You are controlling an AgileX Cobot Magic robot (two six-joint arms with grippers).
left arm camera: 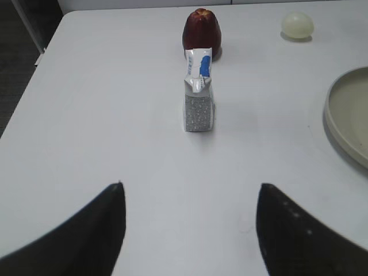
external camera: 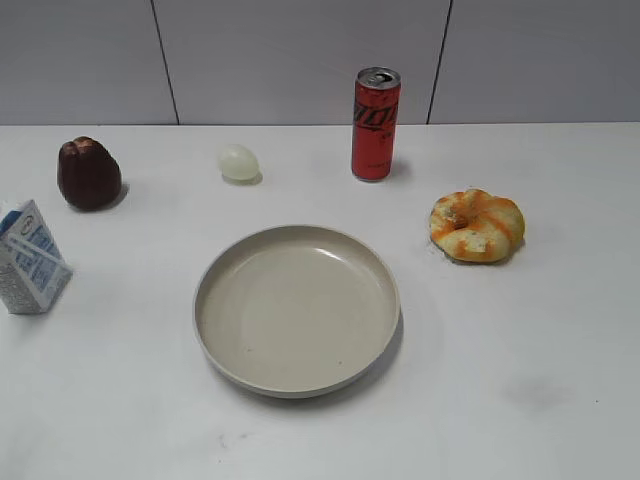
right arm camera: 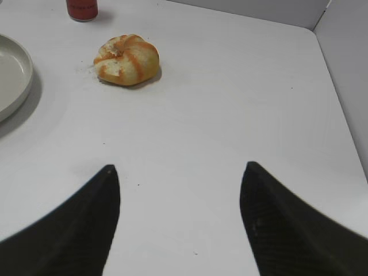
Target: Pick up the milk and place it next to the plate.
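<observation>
We had the left tool [left arm camera: 190, 198] spread wide, empty, lined up because the milk [left arm camera: 199, 98] stood straight ahead.

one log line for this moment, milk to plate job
phase: pre-grasp | small white-and-blue milk carton: upright, untouched, left of large round beige plate | left gripper: open, facing carton | right gripper: open, idle

Place: a lab test bench is suggested
Evidence: bare white tabletop [external camera: 560, 400]; grey panelled wall [external camera: 300, 60] behind the tabletop
</observation>
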